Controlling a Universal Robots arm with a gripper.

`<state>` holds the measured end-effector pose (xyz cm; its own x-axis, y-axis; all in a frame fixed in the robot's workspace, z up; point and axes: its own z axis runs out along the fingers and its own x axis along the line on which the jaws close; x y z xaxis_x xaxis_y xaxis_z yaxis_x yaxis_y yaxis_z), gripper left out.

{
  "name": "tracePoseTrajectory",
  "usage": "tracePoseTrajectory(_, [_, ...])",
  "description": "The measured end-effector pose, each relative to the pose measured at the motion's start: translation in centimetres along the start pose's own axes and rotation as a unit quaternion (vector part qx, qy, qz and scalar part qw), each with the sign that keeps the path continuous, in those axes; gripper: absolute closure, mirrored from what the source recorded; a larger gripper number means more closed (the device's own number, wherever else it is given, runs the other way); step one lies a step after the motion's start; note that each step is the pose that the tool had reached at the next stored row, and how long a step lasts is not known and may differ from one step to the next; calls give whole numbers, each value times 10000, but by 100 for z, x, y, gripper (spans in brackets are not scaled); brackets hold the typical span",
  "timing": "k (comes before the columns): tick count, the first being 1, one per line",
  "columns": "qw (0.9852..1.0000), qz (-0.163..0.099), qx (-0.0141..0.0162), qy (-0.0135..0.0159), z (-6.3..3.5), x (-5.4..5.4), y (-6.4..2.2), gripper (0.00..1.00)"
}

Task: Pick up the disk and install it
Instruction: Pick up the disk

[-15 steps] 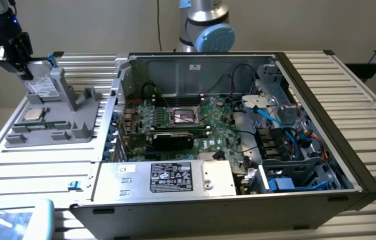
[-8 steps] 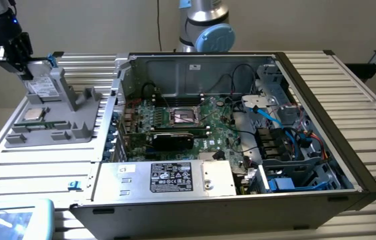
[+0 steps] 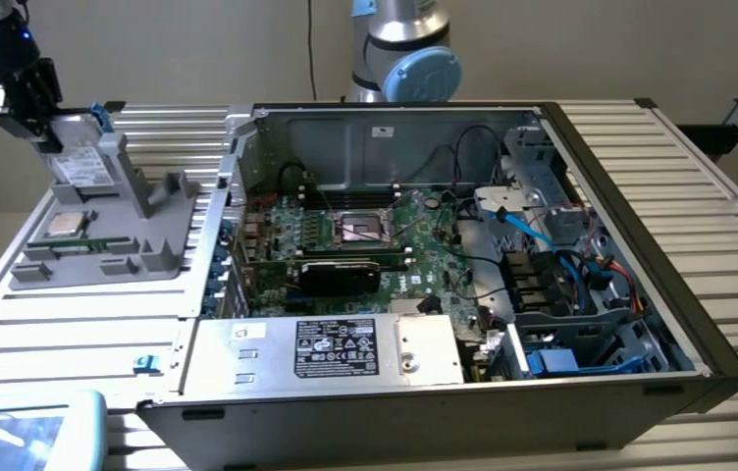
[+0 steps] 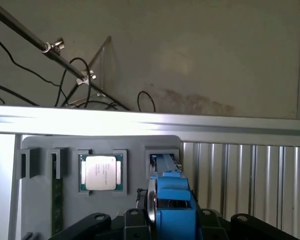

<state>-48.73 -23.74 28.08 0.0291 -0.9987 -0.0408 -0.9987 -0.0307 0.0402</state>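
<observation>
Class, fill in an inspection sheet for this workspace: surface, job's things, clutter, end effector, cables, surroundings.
surface: slatted metal table, carrying a grey holder and an open computer case.
job's things: the disk, upright in the grey holder.
clutter: processor chip lying in the holder; silver box with black label inside the case.
end effector: closed on the disk's blue carrier.
cables: blue cable running inside the case.
surroundings: arm base behind the case; plain wall.
</observation>
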Motion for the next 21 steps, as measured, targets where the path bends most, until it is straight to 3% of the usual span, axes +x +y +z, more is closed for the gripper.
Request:
tracePoseTrajectory(4, [10000, 0, -1, 2, -128, -5, 5, 63])
tracePoseTrajectory(21, [10000, 3, -2, 68, -898, -37, 36, 63])
